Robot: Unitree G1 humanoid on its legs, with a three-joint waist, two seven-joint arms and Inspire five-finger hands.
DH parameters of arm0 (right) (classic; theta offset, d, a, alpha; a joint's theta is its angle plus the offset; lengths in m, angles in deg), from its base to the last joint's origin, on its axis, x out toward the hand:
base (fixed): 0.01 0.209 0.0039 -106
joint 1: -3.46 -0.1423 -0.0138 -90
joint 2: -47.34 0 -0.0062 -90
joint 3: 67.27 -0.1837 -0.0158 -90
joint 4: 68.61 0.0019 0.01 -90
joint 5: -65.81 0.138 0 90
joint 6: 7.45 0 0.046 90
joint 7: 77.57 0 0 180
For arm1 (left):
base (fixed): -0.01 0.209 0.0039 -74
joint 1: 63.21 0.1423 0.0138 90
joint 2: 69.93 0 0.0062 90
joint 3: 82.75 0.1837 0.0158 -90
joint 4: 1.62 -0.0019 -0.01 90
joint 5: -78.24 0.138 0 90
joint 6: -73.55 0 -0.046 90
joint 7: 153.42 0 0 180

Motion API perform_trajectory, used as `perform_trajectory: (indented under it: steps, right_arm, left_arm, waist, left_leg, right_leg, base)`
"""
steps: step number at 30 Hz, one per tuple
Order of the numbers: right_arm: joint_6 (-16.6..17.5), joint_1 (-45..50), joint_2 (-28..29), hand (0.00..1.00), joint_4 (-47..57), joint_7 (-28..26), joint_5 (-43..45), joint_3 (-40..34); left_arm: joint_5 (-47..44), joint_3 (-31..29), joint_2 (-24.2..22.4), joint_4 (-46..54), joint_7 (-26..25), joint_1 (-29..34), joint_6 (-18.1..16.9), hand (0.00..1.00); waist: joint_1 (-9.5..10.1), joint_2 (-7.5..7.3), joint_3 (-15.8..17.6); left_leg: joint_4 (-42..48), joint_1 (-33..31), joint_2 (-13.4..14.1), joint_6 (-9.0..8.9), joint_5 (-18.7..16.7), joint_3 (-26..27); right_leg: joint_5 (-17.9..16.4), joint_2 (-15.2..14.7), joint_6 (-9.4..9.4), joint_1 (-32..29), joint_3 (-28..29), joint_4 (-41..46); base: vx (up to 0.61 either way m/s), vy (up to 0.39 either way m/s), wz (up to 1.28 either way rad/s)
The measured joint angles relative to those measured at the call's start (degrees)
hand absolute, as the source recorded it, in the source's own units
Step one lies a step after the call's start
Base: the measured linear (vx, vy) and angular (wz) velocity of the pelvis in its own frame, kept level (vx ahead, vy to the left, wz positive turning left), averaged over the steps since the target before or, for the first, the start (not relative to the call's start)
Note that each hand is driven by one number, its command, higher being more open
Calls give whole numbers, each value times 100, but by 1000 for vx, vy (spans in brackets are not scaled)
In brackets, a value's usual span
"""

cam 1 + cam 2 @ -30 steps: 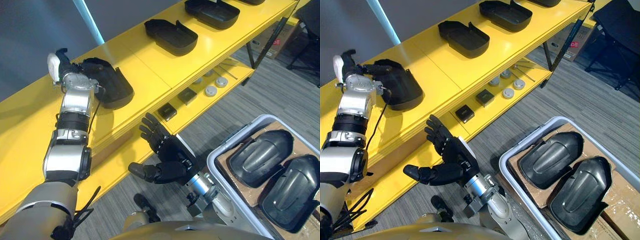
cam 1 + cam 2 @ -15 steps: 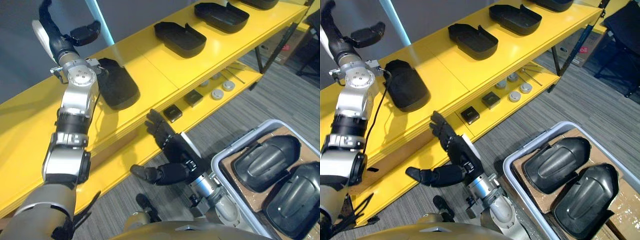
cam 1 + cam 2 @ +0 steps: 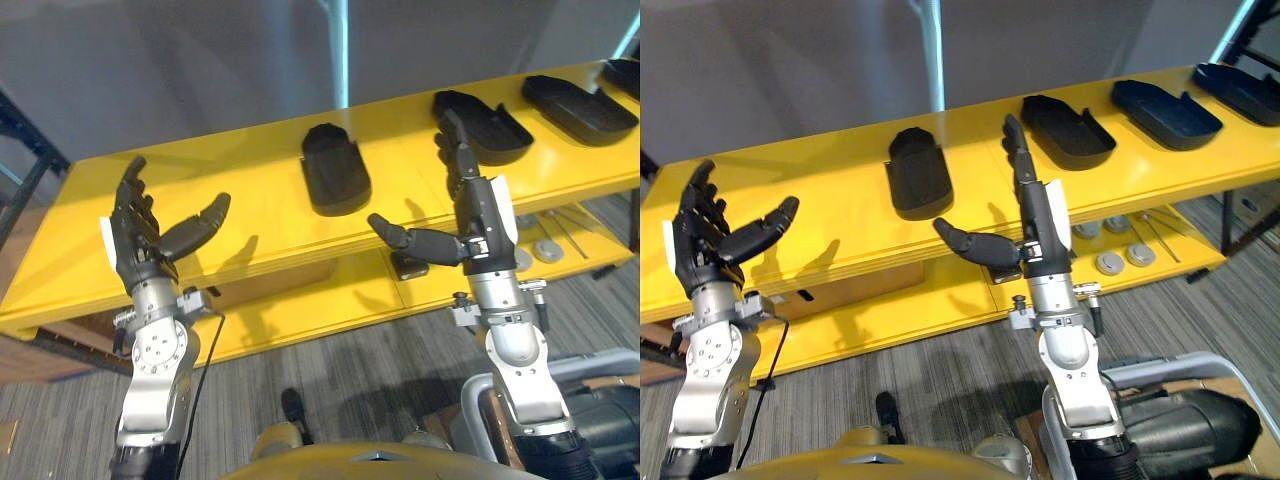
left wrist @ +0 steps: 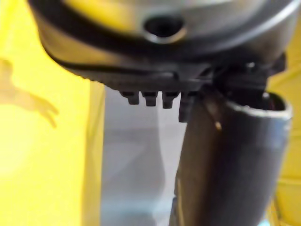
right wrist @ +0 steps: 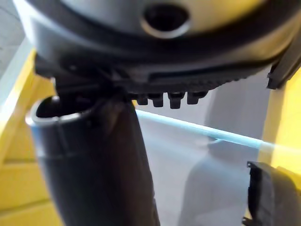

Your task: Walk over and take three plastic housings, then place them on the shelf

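I am holding my left robot hand (image 3: pixel 140 235) up at the left of the scene, in front of the yellow shelf (image 3: pixel 240 215). Its fingers are straight and spread wide, its thumb is pointing off to the right, and it is carrying nothing. I am holding my right robot hand (image 3: pixel 472 215) up at the right in the same way: fingers straight and pointing up, thumb reaching left, nothing in it.

Four plastic housings are lying in a row along the shelf's upper board, all apart from one another. The first housing (image 3: pixel 335 182) is sitting beyond the gap between my two hands, clear of both. The second housing (image 3: pixel 485 125) is showing just behind my right fingertips. The third housing (image 3: pixel 578 95) and the fourth housing (image 3: pixel 1245 92) are lying further to the right.

On the lower board a small black box (image 3: pixel 408 266) and some round discs (image 3: pixel 1110 263) are resting. At the near right a grey bin (image 3: pixel 1150 368) is holding another dark housing (image 3: pixel 1190 425).
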Motion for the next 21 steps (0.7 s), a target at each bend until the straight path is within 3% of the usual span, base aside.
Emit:
perform_trajectory:
  steps: [2,8,11,14,21]
  right_arm:
    - [-146,-147,-248,100,-265,-81,0,-253]
    - [-407,-391,-944,100,-578,-326,-508,-345]
    - [-499,-596,-1044,100,-1112,-326,-582,-376]
    - [-542,-818,-1044,100,-1504,-314,-697,-298]
    - [-527,-1544,-1044,100,-2194,-287,-1128,267]
  left_arm:
    - [-161,-56,1,-1,631,199,-2,100]
    - [-212,-48,3,-18,1668,768,-33,100]
    - [-737,-25,3,-31,2136,960,-203,100]
    - [-903,21,3,-31,2347,961,-431,100]
    - [-916,30,3,-149,2598,955,-525,100]
  waist:
    - [55,-30,-12]
    - [107,-50,-15]
    - [260,-94,3]
    - [317,-100,10]
    - [438,-149,91]
  left_leg:
    - [6,-2,-25,22,36,-128]
    - [-10,-99,-7,7,60,-408]
    - [-9,-116,29,-20,81,-530]
    - [-9,-177,26,-22,118,-663]
    - [7,-183,24,-22,132,-734]
  right_leg:
    - [-5,1,4,84,-117,1]
    - [-33,100,13,146,-287,-25]
    - [-39,166,-2,162,-324,-19]
    - [-52,185,-29,169,-438,9]
    - [-64,194,-49,181,-463,26]
  base:
    - [-20,-5,26]
    - [-54,-15,18]
    - [-43,-28,6]
    - [-28,-22,16]
    - [-3,-4,1]
